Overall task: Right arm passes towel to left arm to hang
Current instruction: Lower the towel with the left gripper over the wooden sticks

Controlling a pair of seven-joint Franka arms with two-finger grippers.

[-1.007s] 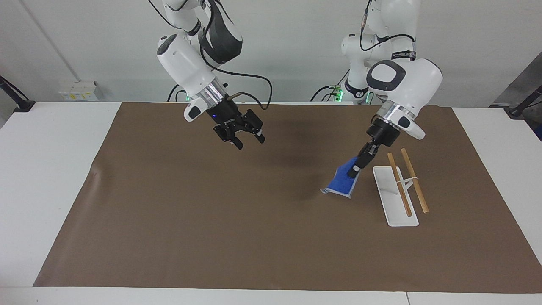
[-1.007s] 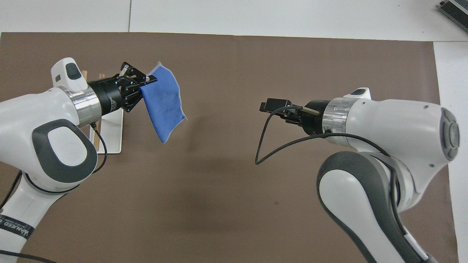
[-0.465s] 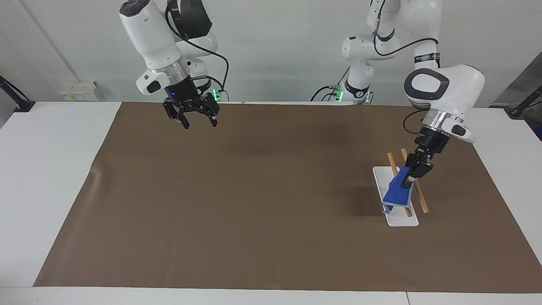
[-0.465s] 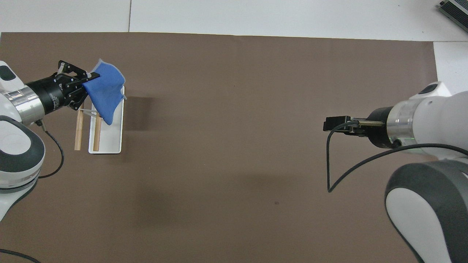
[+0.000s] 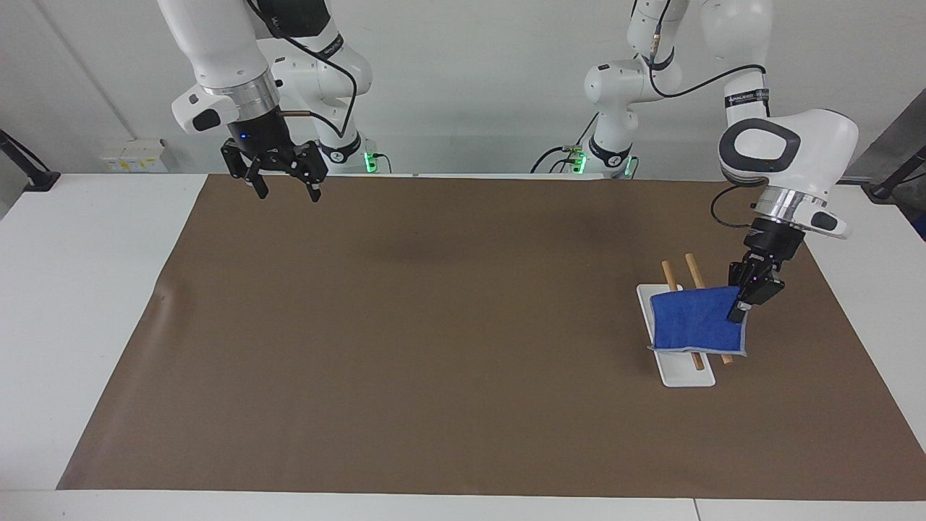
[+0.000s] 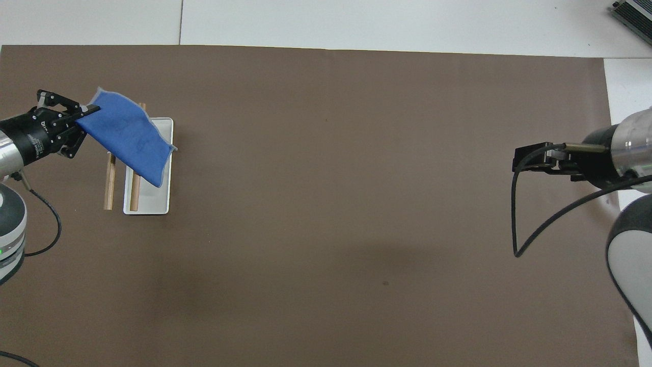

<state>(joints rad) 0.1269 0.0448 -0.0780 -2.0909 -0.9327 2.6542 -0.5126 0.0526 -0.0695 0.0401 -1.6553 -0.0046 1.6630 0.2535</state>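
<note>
Since a moment ago the left gripper (image 5: 739, 313) has carried the blue towel (image 5: 693, 327) over the white rack (image 5: 676, 373) with its two wooden rails (image 5: 692, 269), near the left arm's end of the brown mat (image 5: 434, 347). Its fingers pinch one towel corner; the cloth spreads across both rails. Right gripper (image 5: 282, 189), jaws wide and empty, has drawn back over the right arm's end of the mat.
</note>
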